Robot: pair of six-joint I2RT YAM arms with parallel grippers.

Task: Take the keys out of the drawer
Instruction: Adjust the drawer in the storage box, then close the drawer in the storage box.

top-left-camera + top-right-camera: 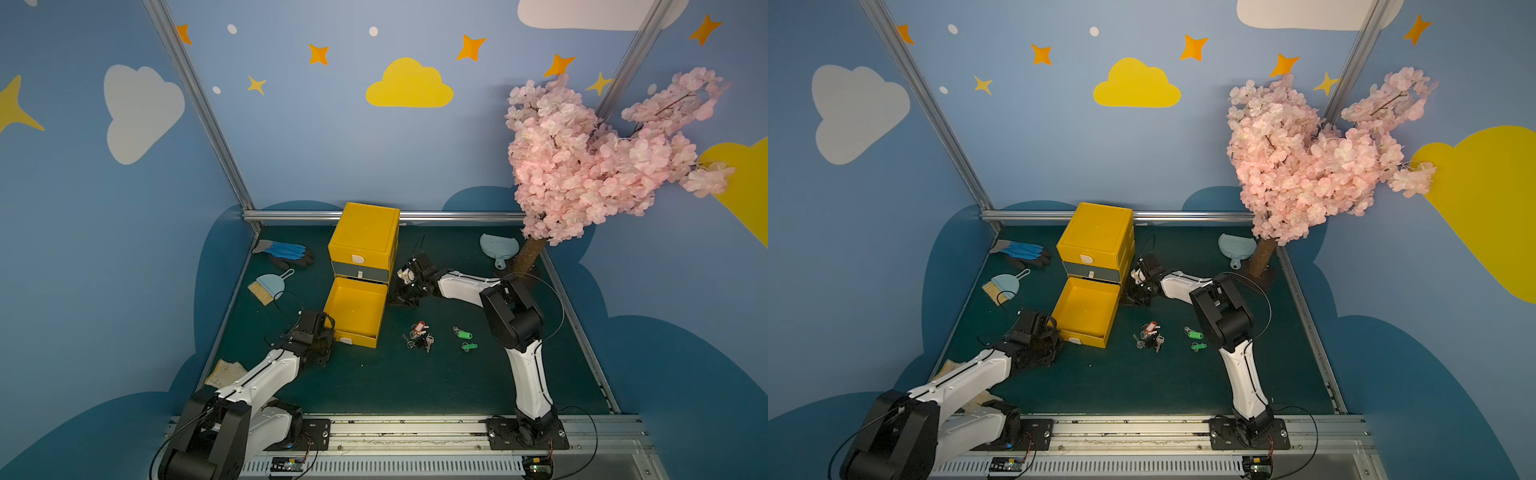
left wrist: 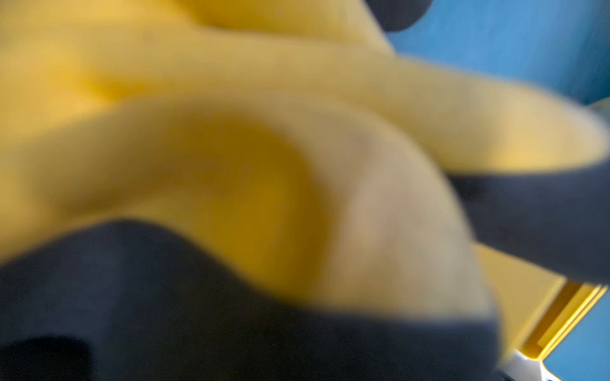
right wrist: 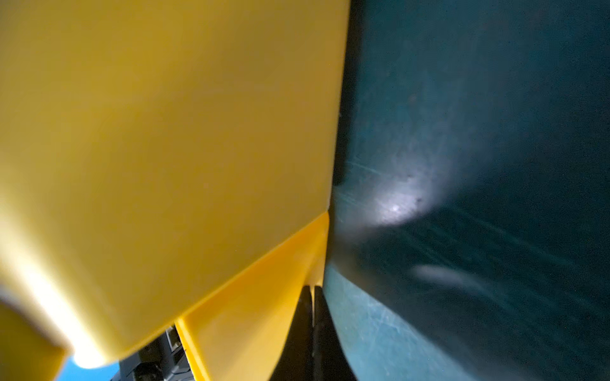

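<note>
The keys lie on the green mat outside the drawer. One bunch with a red-orange tag [image 1: 419, 334] [image 1: 1150, 334] lies right of the drawer, and two green-tagged keys [image 1: 465, 338] [image 1: 1196, 338] lie further right. The yellow drawer [image 1: 355, 309] [image 1: 1086, 309] is pulled out of the yellow cabinet [image 1: 365, 241], and its inside looks bare. My left gripper [image 1: 328, 338] is at the drawer's front left corner. In the blurred left wrist view, the pale drawer handle [image 2: 379, 214] sits at the bottom right edge. My right gripper [image 3: 312, 292] [image 1: 401, 297] is shut and empty beside the drawer's right wall.
Blue gloves [image 1: 286, 251] and a small brush [image 1: 266, 286] lie at the back left. A pale blue dustpan [image 1: 498, 247] and a pink blossom tree [image 1: 602, 153] stand at the back right. A beige cloth [image 1: 226, 370] lies under the left arm.
</note>
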